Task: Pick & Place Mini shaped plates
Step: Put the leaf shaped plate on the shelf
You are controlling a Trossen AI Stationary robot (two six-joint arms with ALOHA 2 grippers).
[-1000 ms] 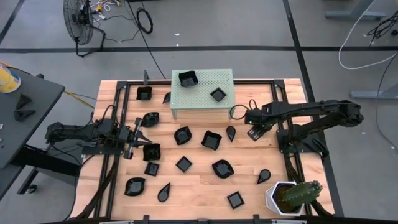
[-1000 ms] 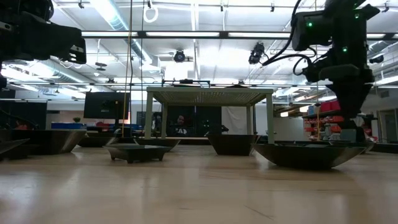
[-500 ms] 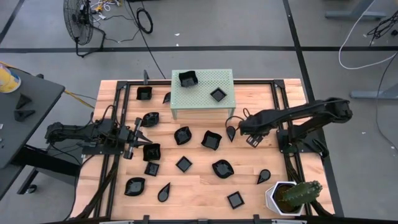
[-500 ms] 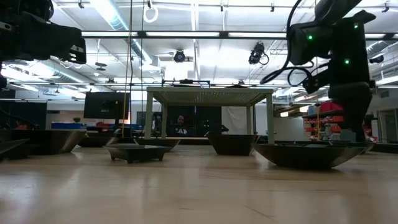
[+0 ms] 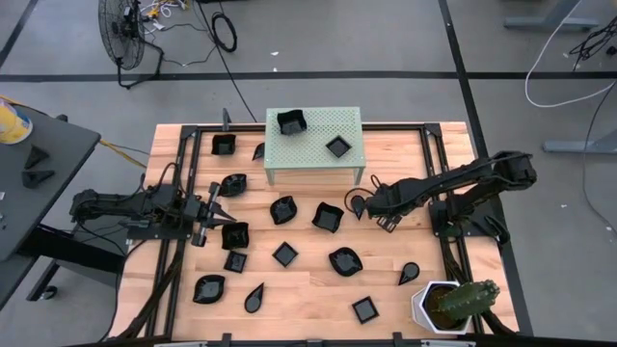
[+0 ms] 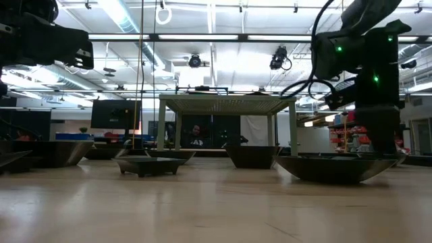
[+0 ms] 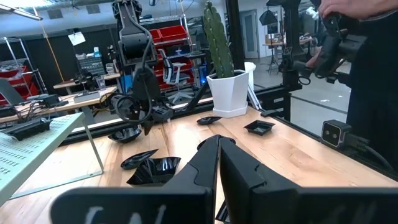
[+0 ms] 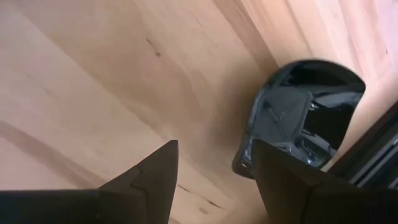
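- Surface: light wood table with a dark frame rail round the edges, standing on grey floor crossed by black tape lines.
- Pale green perforated stand at the far middle of the table; two mini shaped plates sit on top, a wavy one and a square one.
- The other black plates are scattered over the wood, most in front of the stand, a few along the left side, e.g. a square one near the front edge.
- White hexagonal cactus pot at the front right corner.
- Room: a floor fan and loose cables beyond the table, a grey side table at far left. Left wrist view shows shelving with red bins and a person in dark clothing holding a device at the right edge.
- Left gripper parked raised at the left side, fingers closed with nothing between them, tip next to a wavy plate.
- Right gripper at the stand's front right corner, jaws half open, empty, just over a teardrop plate; plate lies flat on the wood, not gripped.
- Versus a second ago: right gripper has come down lower and turned a little, still beside the teardrop plate. Left arm and all plates unchanged.
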